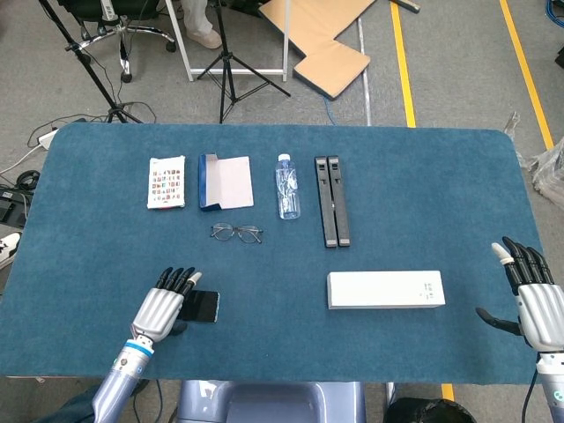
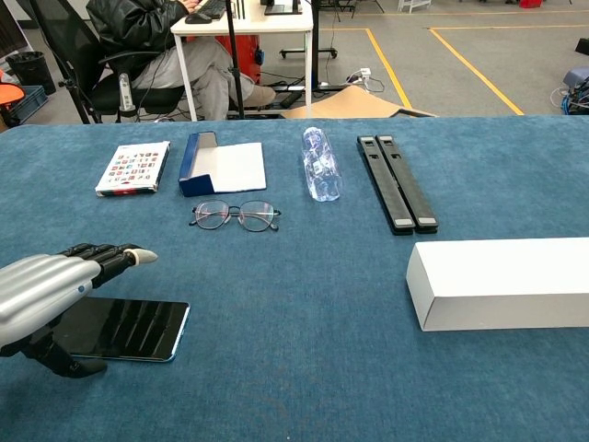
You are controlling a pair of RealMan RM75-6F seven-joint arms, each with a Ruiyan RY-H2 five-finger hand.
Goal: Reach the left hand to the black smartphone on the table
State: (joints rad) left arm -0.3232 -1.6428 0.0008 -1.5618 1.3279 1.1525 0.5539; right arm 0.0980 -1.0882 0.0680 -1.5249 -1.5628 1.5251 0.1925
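Observation:
The black smartphone (image 1: 202, 306) (image 2: 129, 329) lies flat near the table's front left. My left hand (image 1: 165, 303) (image 2: 51, 286) hovers over its left half, fingers stretched out flat and thumb (image 2: 57, 360) down by the phone's near edge. It holds nothing. Whether it touches the phone cannot be told. The chest view shows the fingers mirrored in the phone's screen. My right hand (image 1: 533, 289) stays open at the table's front right edge, far from the phone, and shows only in the head view.
A long white box (image 1: 386, 289) (image 2: 502, 282) lies at the front right. Along the back sit a patterned card pack (image 1: 166, 181), a blue case (image 1: 225, 181), a clear bottle (image 1: 288, 186) and two black bars (image 1: 333, 200). Glasses (image 1: 236, 233) (image 2: 235, 215) lie beyond the phone.

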